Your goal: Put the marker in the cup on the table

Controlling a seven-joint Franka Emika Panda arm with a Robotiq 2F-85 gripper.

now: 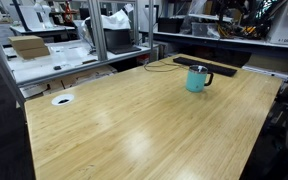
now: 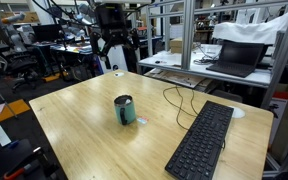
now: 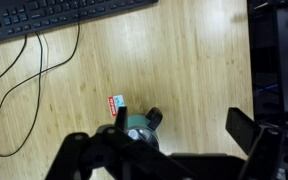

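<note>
The cup (image 3: 141, 129) lies at the wrist view's lower centre, framed by the spread claw (image 3: 159, 138). A small card lies near its upper-left rim.

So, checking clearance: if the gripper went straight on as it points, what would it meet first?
Probably the cup, which lies ahead of the open gripper in the wrist view, though depth is unclear.

Bright overhead light, low-res, soft.
</note>
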